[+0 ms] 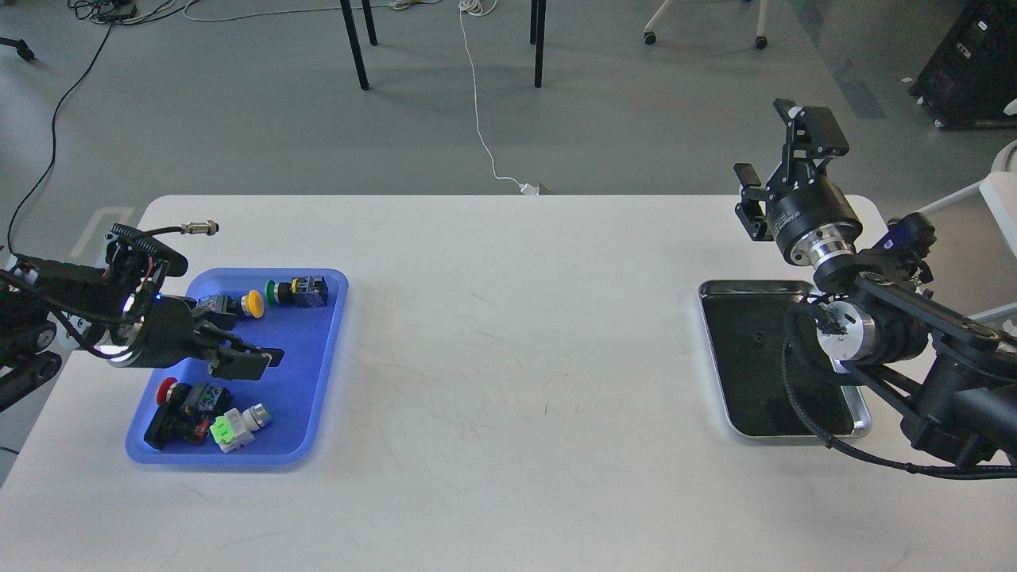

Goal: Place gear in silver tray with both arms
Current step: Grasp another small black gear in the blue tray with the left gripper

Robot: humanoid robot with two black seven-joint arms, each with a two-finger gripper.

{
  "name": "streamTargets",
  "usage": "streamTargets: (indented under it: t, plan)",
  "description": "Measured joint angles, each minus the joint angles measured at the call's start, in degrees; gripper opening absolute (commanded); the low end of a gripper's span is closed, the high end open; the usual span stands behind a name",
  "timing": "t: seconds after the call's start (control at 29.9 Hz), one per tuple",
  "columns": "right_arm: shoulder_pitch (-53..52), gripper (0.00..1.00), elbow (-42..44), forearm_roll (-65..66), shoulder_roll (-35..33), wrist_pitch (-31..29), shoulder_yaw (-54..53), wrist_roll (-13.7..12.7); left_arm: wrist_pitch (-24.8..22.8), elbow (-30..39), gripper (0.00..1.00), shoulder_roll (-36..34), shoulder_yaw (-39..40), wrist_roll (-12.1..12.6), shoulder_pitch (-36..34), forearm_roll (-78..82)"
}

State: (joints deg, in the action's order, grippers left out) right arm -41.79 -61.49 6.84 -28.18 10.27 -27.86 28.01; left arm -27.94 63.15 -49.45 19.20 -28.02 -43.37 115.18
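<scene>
The silver tray [763, 389] lies at the right of the white table, with a small dark speck [759, 340] on its dark bottom. My right gripper [783, 151] is open and empty, raised above the table's far right edge beyond the tray. My left gripper [242, 361] reaches in low from the left over the middle of the blue tray [306, 373]. It covers the spot where a small black gear lay, and the gear is hidden. Its fingers are seen side-on and dark, so I cannot tell them apart.
The blue tray holds push-buttons: a yellow one [253, 303] and a green one [284, 291] at the back, a red one [167, 389] and a white-green part [234, 425] at the front. My right arm's elbow [854, 334] hangs over the silver tray's right side.
</scene>
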Motion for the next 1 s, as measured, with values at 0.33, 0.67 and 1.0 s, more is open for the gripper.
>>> streamTargets:
  t: [0.33,0.67,1.0]
  plan:
    - [-0.05,0.99,-0.2,-0.05,-0.1,0.01,-0.09,0.0,-0.07,-7.89,0.94,3.51,-3.14,0.03,-0.26,0.55]
    - [0.03,0.99,-0.21,-0.06,-0.13,0.01,-0.09,0.0,-0.07,-9.93,0.8,3.52,-4.43,0.03,-0.19,0.67]
    - [0.04,0.99,-0.21,-0.06,-0.13,0.04,-0.09,0.0,-0.03,-11.14,0.4,4.16,-6.65,0.02,-0.47,0.92]
